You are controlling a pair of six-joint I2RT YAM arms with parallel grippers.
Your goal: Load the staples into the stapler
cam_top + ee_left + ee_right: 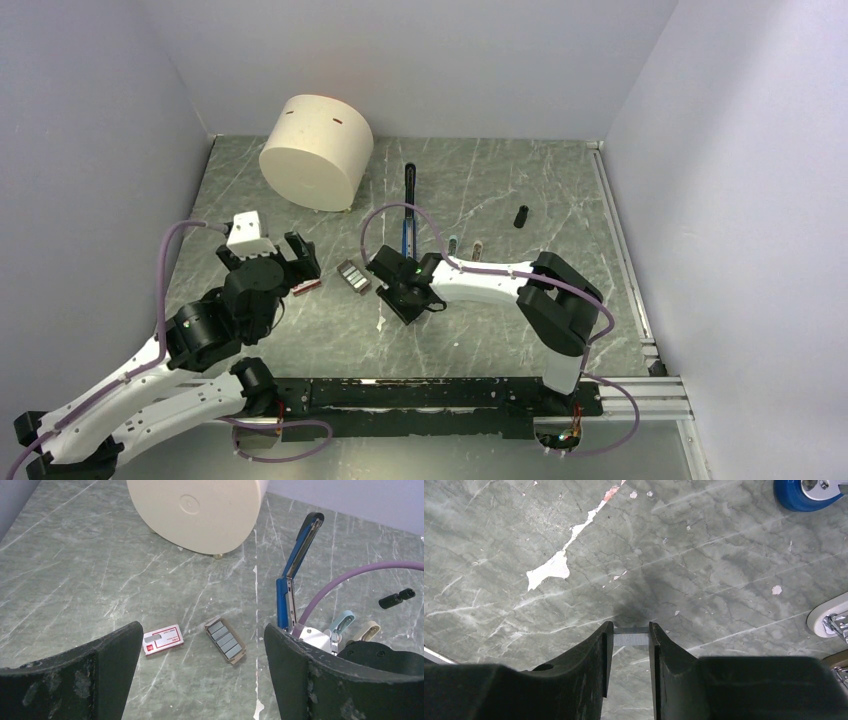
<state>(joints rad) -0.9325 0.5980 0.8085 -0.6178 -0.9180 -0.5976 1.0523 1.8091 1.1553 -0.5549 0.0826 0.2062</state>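
Note:
The blue stapler lies hinged open on the table behind my right arm, its black arm raised off the blue base. A cardboard tray of staples rests left of it, with the red-and-white box beside that. My left gripper hovers open above them, holding nothing. My right gripper is shut on a short silver strip of staples, pinched between its fingertips just over the table. The stapler's blue end shows at the top right of the right wrist view.
A large cream cylinder stands at the back left. A small black cylinder, a pale-blue capsule piece and a beige oval piece lie right of the stapler. A rail runs along the table's right edge.

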